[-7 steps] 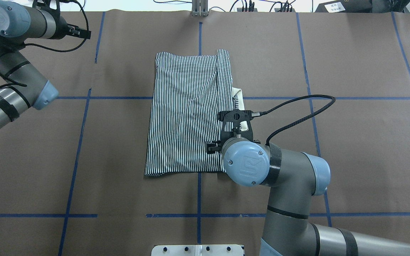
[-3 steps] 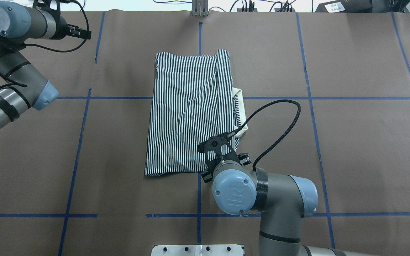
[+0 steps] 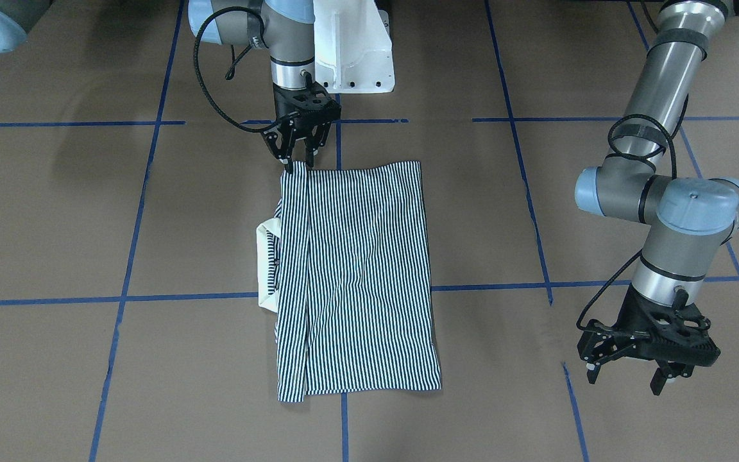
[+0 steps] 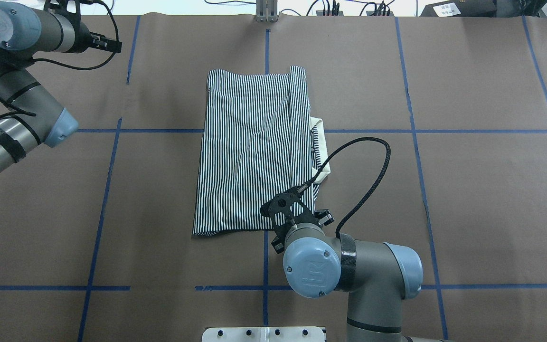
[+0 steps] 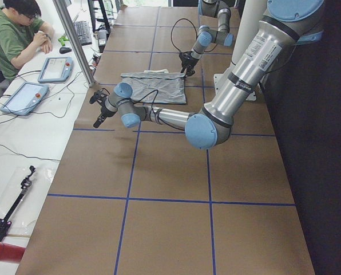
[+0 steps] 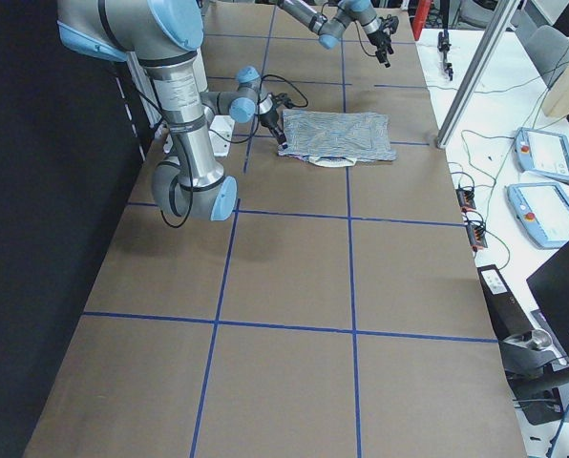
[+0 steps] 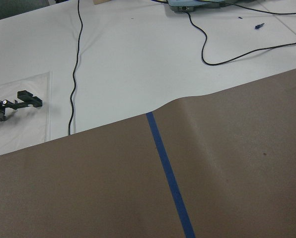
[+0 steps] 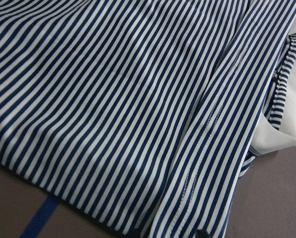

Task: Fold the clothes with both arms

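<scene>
At far left over the surface, left pincer hung open, idle, well apart from the shirt. Shirt lay flat at centre, folded lengthwise. Right pincer was open at its near-right corner; it should probably catch all layers squarely before lifting.

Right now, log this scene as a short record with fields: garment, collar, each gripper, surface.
garment: striped polo shirt, folded into a long rectangle, lying flat on the table
collar: cream collar sticks out past the shirt's edge on the robot's right
right arm: right gripper at the shirt's corner nearest the robot, pointing down, jaws apart
left arm: left gripper well away from the shirt, over bare table, jaws wide apart, holding nothing
surface: brown table marked with blue tape lines
</scene>
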`<state>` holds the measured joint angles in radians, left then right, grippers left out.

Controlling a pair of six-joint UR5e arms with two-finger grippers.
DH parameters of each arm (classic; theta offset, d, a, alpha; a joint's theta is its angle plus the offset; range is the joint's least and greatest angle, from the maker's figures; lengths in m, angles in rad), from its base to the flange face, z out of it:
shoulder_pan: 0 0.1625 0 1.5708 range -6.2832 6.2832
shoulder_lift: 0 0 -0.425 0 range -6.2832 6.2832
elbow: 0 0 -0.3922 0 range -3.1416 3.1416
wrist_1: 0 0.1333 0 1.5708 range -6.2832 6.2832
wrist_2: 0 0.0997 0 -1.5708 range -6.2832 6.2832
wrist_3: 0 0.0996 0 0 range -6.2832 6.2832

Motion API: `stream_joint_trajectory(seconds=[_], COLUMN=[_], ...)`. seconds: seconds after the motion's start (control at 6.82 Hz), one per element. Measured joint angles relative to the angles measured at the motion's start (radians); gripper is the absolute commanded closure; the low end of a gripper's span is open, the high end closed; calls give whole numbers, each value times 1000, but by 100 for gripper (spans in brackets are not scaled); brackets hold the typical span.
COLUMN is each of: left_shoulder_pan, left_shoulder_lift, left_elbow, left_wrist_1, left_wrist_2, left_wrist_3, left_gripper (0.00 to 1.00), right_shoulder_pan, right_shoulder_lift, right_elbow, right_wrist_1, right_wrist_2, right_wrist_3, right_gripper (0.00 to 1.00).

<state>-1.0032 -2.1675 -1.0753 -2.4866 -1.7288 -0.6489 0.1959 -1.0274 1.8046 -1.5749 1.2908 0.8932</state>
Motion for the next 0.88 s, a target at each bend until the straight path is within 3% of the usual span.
stream_joint_trajectory(seconds=[0.15, 0.29, 0.44, 0.88], left_shoulder_pan=[0, 0, 0, 0], left_shoulder_lift=[0, 0, 2, 6], left_elbow=[0, 0, 0, -1], left_wrist_1=[0, 0, 0, -1], left_wrist_2=[0, -5, -13, -19], left_wrist_3=[0, 0, 0, 0], left_gripper=[0, 0, 0, 0], right_shoulder_pan=[-6, -13, -17, -2], right_shoulder_lift=[-1, -2, -2, 1], right_elbow=[-1, -2, -2, 4], right_wrist_1=[0, 1, 1, 2], right_wrist_2=[-5, -8, -9, -12], right_wrist_3=[-6, -8, -9, -10], right_gripper=[66, 95, 100, 100])
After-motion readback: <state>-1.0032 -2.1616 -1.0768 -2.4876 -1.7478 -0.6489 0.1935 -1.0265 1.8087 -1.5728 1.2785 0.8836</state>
